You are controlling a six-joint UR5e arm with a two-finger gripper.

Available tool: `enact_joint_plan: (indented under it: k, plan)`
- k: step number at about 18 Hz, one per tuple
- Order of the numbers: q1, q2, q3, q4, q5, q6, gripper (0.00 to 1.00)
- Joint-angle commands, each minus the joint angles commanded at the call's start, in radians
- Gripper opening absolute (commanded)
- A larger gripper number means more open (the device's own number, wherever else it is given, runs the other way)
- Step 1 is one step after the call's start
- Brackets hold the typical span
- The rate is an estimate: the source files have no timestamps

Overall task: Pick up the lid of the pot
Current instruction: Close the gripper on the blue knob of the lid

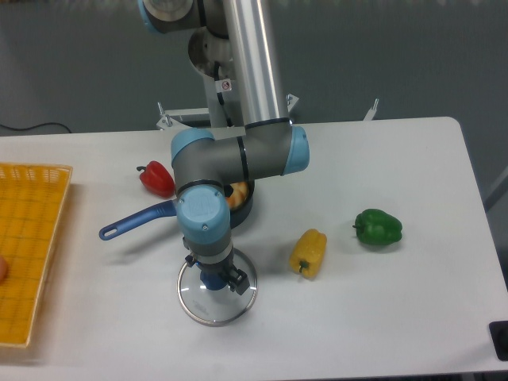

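We see a white table (429,309), evenly lit, rounded at its far right corner, plain grey backdrop (397,55) behind, thin black cable (36,128) curving in at far left beyond the table edge.

A pot lid (238,305) of clear, glossy glass, ringed in shiny metal, shows a smooth blue knob (213,280) on a smooth, matt white table (357,333). A yellow crate (22,238) looks like plastic; a blue handle (133,221) is smooth, green (378,228) and red (157,179) peppers glossy, and the robot arm (258,152) satin grey with smooth blue caps.
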Motion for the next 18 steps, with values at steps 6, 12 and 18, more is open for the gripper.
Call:
enact_joint_plan:
  k: [6,12,18]
  plan:
    - [-0.002,-0.002,0.0,0.0,0.0,0.0,1.0]
    - [-0.003,-0.003,0.0,0.0,0.0,-0.002,0.87]
    - [-0.005,-0.003,0.0,-0.002,-0.002,-0.002,0.82]
